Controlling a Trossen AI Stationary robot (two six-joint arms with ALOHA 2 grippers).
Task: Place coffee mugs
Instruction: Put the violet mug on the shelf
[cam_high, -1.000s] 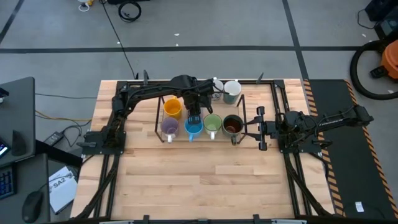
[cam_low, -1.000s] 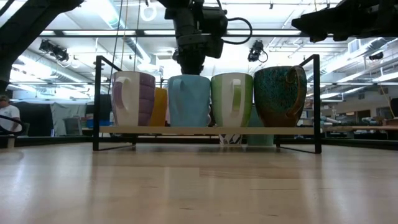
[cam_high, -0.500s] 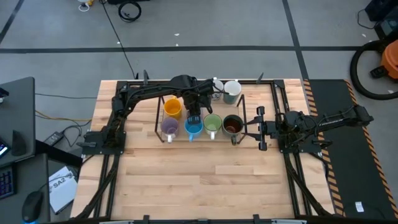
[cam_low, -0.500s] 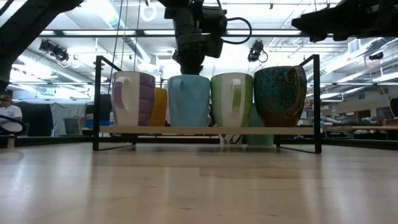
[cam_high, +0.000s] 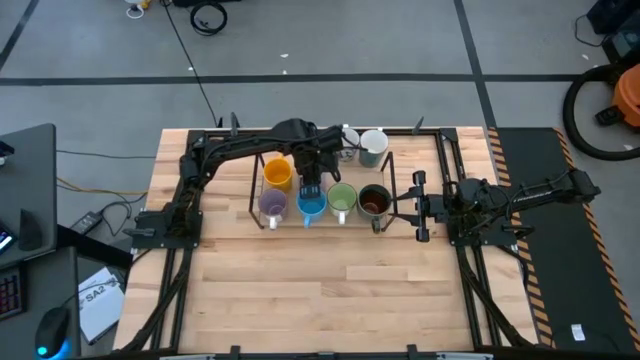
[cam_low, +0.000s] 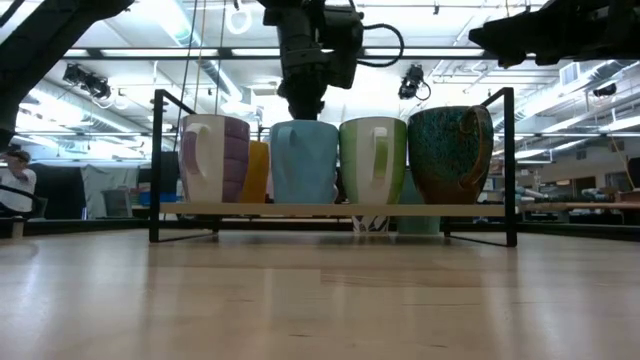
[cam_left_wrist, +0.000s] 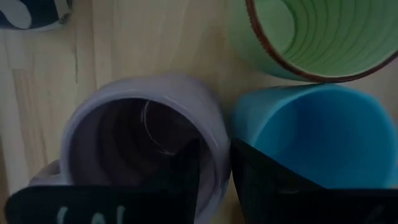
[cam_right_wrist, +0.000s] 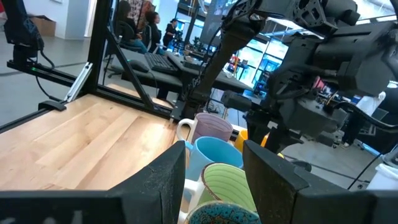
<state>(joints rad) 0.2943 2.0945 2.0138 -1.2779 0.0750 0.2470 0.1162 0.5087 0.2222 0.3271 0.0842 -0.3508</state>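
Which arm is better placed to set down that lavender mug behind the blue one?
Left, probably: the left gripper already straddles the lavender mug wall, while the right gripper waits beside the rack.

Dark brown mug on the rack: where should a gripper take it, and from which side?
Probably its rim wall, from straight above: the dark brown mug stands upright and open, the green mug close beside it; pinch the side away from that.
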